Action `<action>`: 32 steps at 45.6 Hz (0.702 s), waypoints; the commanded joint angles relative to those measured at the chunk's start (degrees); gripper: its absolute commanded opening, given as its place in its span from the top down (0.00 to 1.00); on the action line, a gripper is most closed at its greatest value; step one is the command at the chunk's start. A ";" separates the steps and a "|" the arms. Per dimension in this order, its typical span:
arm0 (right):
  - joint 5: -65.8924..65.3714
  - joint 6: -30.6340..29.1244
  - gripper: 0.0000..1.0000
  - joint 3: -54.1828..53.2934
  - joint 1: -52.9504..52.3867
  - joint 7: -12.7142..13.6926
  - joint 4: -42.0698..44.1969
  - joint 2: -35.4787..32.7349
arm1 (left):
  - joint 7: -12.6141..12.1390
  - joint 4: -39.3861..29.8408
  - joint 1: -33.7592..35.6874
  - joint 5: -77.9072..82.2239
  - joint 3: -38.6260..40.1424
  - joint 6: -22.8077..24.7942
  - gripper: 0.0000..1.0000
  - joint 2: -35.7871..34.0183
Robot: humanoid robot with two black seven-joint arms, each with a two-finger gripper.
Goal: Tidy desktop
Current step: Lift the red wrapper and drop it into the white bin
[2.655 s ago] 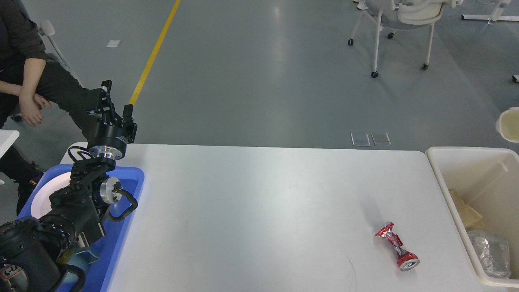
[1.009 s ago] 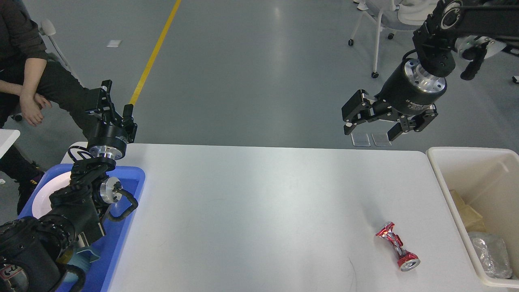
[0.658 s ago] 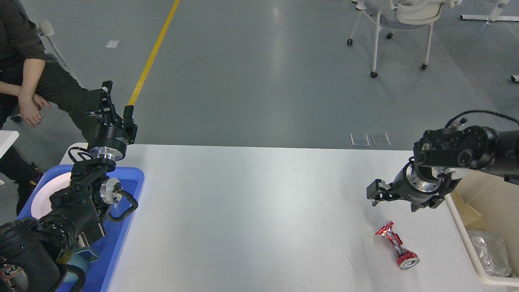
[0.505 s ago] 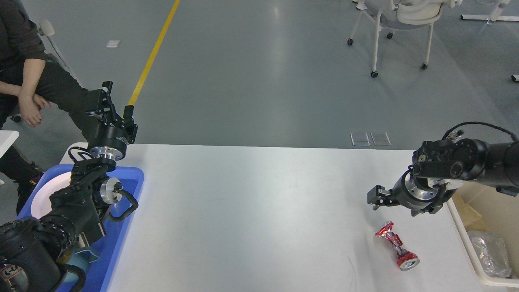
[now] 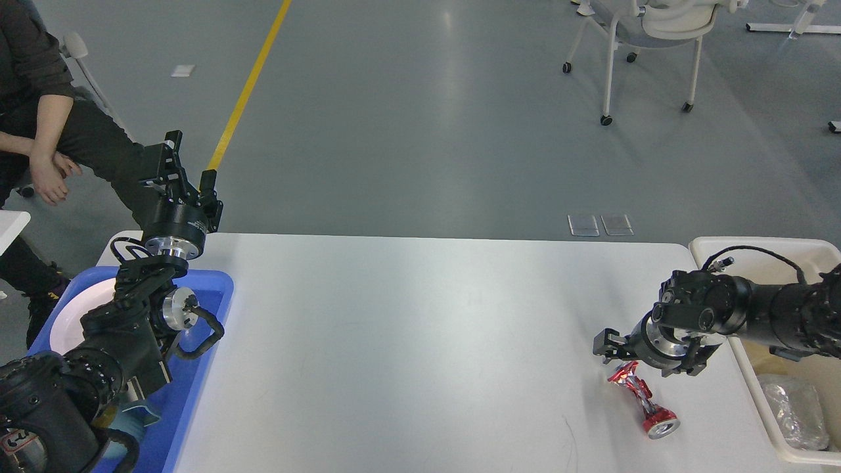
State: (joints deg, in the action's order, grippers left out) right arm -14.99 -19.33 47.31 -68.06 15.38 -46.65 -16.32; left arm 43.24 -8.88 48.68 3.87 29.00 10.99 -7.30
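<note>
White tabletop (image 5: pixel 407 341) fills your view, a crushed red can (image 5: pixel 642 399) lying near its right end.
Your right gripper (image 5: pixel 647 360) hangs spread just above the can; your left gripper (image 5: pixel 181 167) is raised, spread, empty.

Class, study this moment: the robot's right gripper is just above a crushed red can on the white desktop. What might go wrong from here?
1. The crushed red can is twisted and uneven, so the right gripper, hovering over its far end, might pinch off-centre and let it slip.
2. A nudge could roll the can along the desktop.
3. The right arm lies across the cream bin's rim, so lifting may catch it.
</note>
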 commanded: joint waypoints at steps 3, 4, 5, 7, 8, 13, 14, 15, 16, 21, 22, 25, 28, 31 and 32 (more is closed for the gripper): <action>0.23 -0.71 0.58 -0.03 0.21 0.09 -0.81 0.06 | 0.00 0.00 0.01 0.00 0.00 0.00 0.03 0.00; 0.32 -0.89 0.71 -0.03 0.21 0.09 -1.16 0.06 | 0.00 0.00 0.01 0.00 0.00 0.00 0.03 0.00; 0.32 -1.06 0.82 -0.03 0.12 0.09 -1.51 0.06 | 0.00 0.00 0.01 0.00 0.00 0.00 0.04 0.00; 0.40 -1.42 1.00 -0.03 0.03 0.09 -2.04 0.06 | 0.00 0.00 0.01 0.00 0.00 0.00 0.04 0.00; 0.67 -1.42 1.00 -0.03 0.03 0.09 -2.13 0.06 | 0.00 0.00 0.01 0.00 0.00 0.00 0.04 0.00; 1.11 -1.42 1.00 -0.03 -0.05 0.09 -2.13 0.06 | 0.00 0.00 0.01 0.00 0.00 0.00 0.03 0.00; 1.19 -1.42 1.00 -0.03 -0.05 0.09 -2.05 0.06 | 0.00 0.00 0.10 0.00 0.00 0.00 0.03 0.00; 1.20 -1.42 1.00 -0.03 -0.05 0.09 -2.13 0.06 | 0.00 0.00 0.10 0.00 0.00 0.00 0.03 0.00; 1.20 -1.42 1.00 -0.03 -0.14 0.09 -2.13 0.06 | 0.00 0.00 0.01 0.00 0.00 0.00 0.04 0.00; 1.11 -1.24 1.00 -0.03 -0.14 0.00 -2.04 0.06 | 0.00 0.00 0.10 0.00 0.00 0.00 0.03 0.00; 1.11 -1.15 1.00 -0.03 -0.14 0.09 -2.04 0.06 | 0.00 0.00 0.01 0.00 0.00 0.00 0.04 0.00; 1.11 -0.71 1.00 0.06 -0.23 0.00 -1.96 0.06 | 0.00 0.00 0.10 0.00 0.00 0.00 0.04 0.00; 1.11 -0.71 1.00 0.06 -0.23 0.09 -1.96 0.06 | 0.00 0.00 0.01 0.00 0.00 0.00 0.03 0.00; 1.11 -0.63 1.00 0.06 -0.32 0.00 -1.96 0.06 | 0.00 0.00 0.01 0.00 0.00 0.00 0.04 0.00; 1.11 -0.63 1.00 0.06 -0.32 0.00 -1.96 0.06 | 0.00 0.00 0.01 0.00 0.00 0.00 0.03 0.00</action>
State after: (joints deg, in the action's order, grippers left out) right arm -13.88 -20.07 47.34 -68.29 15.47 -48.65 -16.26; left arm 43.24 -8.88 48.74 3.87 29.00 10.99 -7.29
